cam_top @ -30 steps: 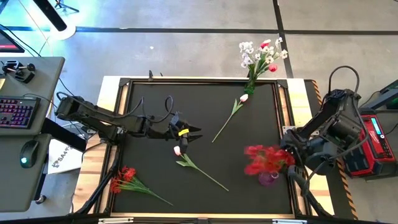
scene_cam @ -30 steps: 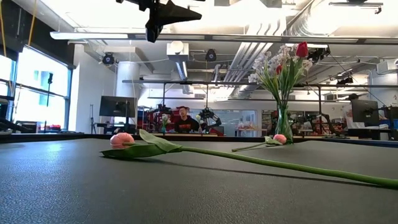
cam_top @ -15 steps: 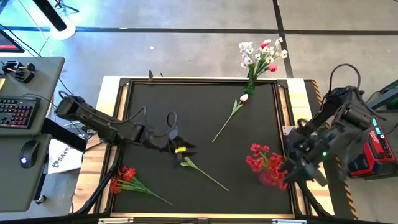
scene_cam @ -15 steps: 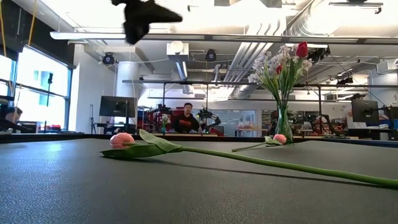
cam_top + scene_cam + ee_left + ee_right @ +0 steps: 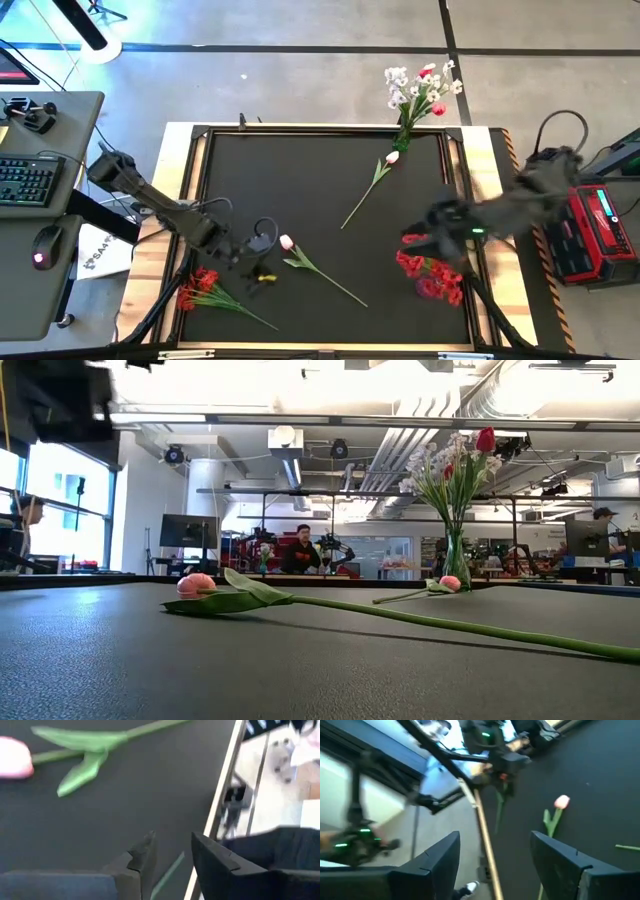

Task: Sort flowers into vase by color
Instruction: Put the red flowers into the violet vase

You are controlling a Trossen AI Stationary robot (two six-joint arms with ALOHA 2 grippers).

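A pink tulip [image 5: 287, 242] lies on the black counter [image 5: 320, 180], its green stem angling away from the glass vase [image 5: 456, 563] at the far edge, which holds white sprigs and a red tulip. A second pink tulip [image 5: 391, 158] rests just beside that vase. A red bunch [image 5: 203, 286] lies at the counter's near left corner, another red bunch [image 5: 428, 275] near the right edge. The left tool [image 5: 262, 277], fingers narrowly parted and empty, hovers beside the first tulip. The right tool [image 5: 432, 216], spread wide, hangs above the right-hand bunch.
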